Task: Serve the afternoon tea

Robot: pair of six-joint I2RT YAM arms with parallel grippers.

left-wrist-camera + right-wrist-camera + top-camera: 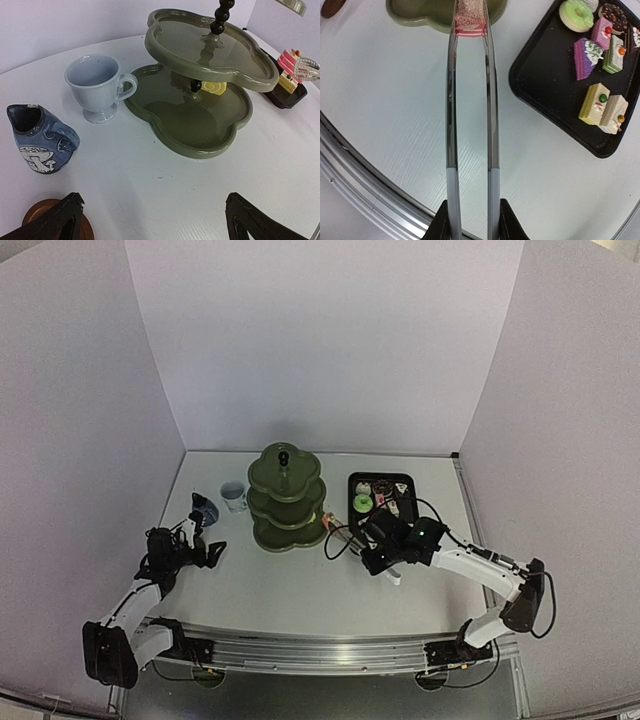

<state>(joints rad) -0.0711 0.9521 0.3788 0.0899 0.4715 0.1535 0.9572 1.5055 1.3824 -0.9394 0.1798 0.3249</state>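
Note:
The dark green three-tier stand (287, 495) (200, 75) stands mid-table, a yellow roll cake (214, 87) on its bottom tier. My right gripper (385, 558) (472, 220) is shut on the metal tongs (470, 125). Their tips pinch a pink cake (470, 17) (289, 70) at the edge of the stand's bottom tier (435, 12). Left of the stand are the white cup (233, 496) (97, 85) and the small blue jug (205, 508) (42, 140). My left gripper (205, 553) (155, 220) hangs open over bare table, a brown coaster (40, 210) by its left finger.
The black tray (383, 502) (555, 100) right of the stand holds several small cakes and a green doughnut (576, 14). The same brown coaster (332, 6) shows at the top left corner of the right wrist view. The table's metal front rail (350, 165) runs close below the tongs.

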